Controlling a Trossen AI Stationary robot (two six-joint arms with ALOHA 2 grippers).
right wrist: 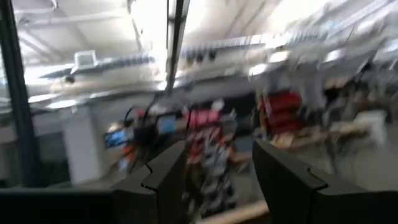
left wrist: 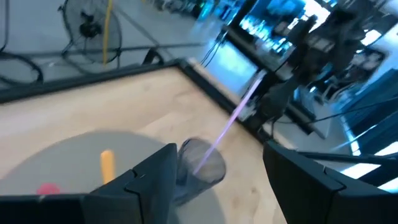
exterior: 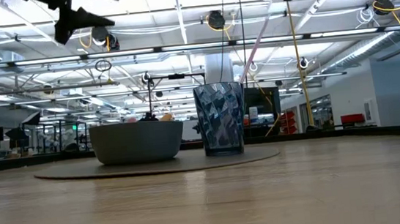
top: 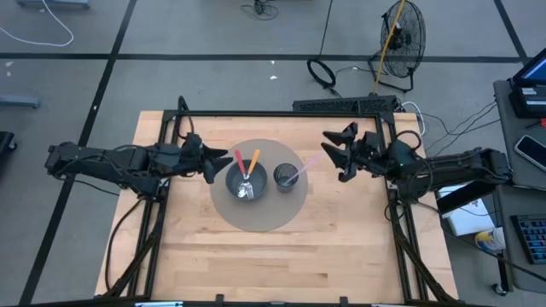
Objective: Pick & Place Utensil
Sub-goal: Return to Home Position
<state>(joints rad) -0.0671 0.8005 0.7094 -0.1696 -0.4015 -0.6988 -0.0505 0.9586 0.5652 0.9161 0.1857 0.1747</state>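
blue cup (top: pixel 287 177) stands upright on round gray mat (top: pixel 256 217), just at 3 o'clock of gray bowl (top: pixel 229 182). cup is faceted, see-through blue. thin pale pink straw (top: pixel 309 165) sits in it, leaning out toward 2 o'clock. left gripper (top: pixel 218 165) at bowl's 9 o'clock, fingers spread, holding nothing. right gripper (top: pixel 329 146) at cup's 2 o'clock, fingers spread, empty, up off the table.

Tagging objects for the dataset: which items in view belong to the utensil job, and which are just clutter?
Job: gray bowl, pink fork and orange-handled utensil in it, blue cup holding pink straw, mat beneath; left gripper and right gripper open, flanking the mat.
Lying about: fan, power strip, coiled cable.
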